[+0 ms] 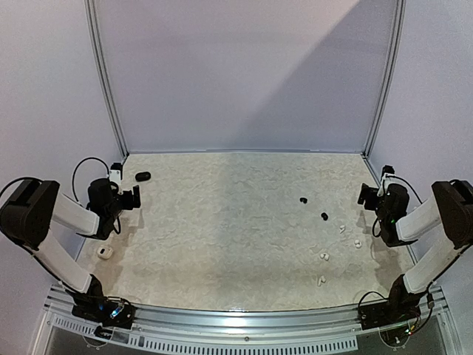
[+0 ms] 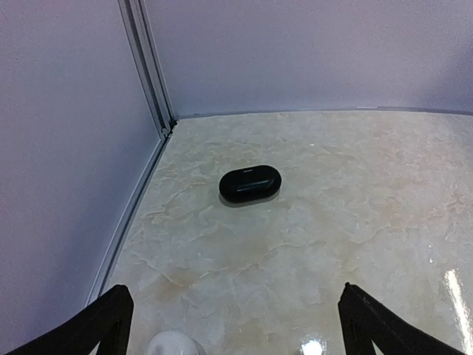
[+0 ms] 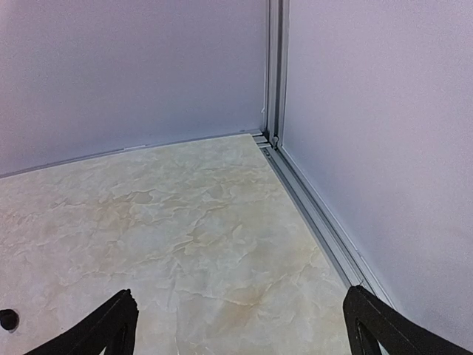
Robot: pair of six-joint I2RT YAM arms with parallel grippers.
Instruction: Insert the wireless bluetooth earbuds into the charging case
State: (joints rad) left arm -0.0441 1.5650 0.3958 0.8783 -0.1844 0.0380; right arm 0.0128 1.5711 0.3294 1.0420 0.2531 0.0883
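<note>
Earbuds [image 1: 324, 216] lie entirely on the right half of the table [image 1: 222, 222], well apart from the cases, and that gap is what the next move hangs on. Starting at the left, the white case [image 1: 104, 252] sits close by the left arm, nearer the front edge than the left gripper [image 1: 135, 198], whose fingers stand spread wide with nothing between them. Just beyond that gripper, toward the far left corner, rests the black case [image 2: 250, 183], lid down, its long axis running crosswise to the fingers. Across the middle come the two black buds [image 1: 303, 200], then the four white buds [image 1: 342, 228] strung out toward the front edge. Furthest right, the right gripper [image 1: 363, 195] hangs spread and empty too. It is aimed at the far right corner, so the buds lie to its left and nearer the front. I'd judge the right arm much the closer one to fetch them.
</note>
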